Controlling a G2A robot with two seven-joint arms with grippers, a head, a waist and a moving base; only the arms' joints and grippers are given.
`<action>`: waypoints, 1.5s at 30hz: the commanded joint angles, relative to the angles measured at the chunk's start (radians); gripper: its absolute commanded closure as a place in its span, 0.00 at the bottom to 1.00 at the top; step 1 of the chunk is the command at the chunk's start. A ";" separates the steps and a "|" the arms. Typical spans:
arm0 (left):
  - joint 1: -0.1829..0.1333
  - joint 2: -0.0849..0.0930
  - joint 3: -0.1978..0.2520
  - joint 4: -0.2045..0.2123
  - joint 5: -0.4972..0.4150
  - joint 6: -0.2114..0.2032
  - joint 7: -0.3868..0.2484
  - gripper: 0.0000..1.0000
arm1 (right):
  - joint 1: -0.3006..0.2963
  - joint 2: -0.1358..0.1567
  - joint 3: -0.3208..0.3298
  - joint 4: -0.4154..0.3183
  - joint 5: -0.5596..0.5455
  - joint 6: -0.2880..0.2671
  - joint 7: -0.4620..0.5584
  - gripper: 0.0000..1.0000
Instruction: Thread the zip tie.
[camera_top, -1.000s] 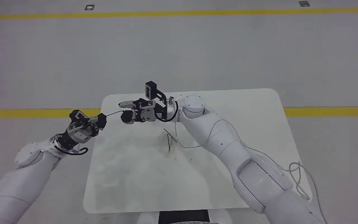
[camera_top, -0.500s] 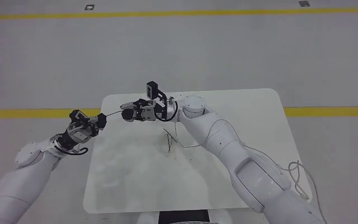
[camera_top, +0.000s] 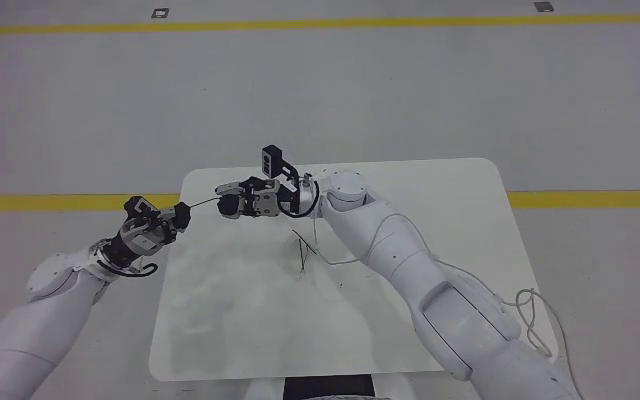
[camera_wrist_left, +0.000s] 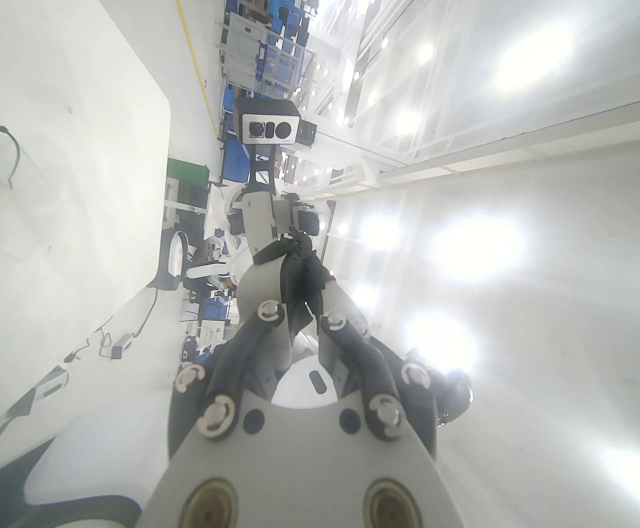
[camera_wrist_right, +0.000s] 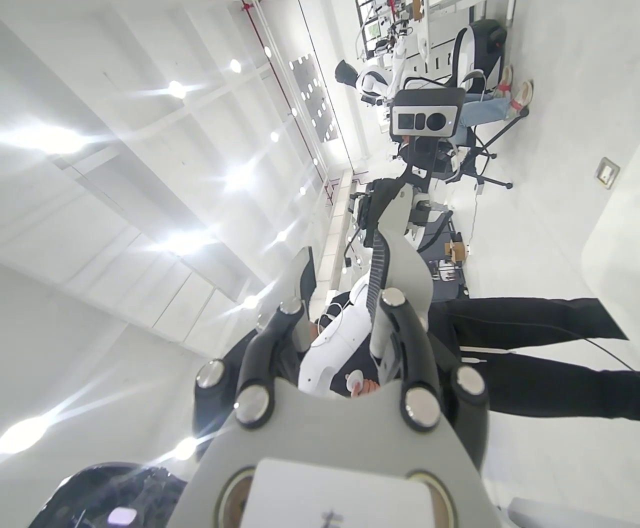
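At the left edge of the white table (camera_top: 430, 210), left of centre in the top view, the left gripper (camera_top: 182, 212) is clenched on one end of the zip tie (camera_top: 204, 203). Its thin strap runs right, between the parted jaws of the right gripper (camera_top: 224, 198). Threading looks mid-step: next, those jaws must close on the free end, precisely aligned.

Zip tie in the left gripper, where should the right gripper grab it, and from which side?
Probably its free end: the zip tie juts as a thin, straight strand from the shut left gripper toward the open right gripper. Approach end-on, opposite the left gripper, with the jaws straddling the strand.
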 joint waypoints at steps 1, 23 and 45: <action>0.000 0.000 0.000 0.000 0.000 0.000 0.000 1.00 | -0.001 -0.001 0.001 -0.003 -0.003 0.002 0.003 0.78; 0.000 0.000 0.000 0.000 0.000 0.000 0.000 0.93 | 0.000 -0.009 0.012 0.004 -0.032 0.005 0.013 1.00; 0.005 -0.020 -0.028 -0.033 0.013 0.013 0.016 0.00 | -0.004 -0.024 0.006 0.001 -0.046 0.022 0.002 1.00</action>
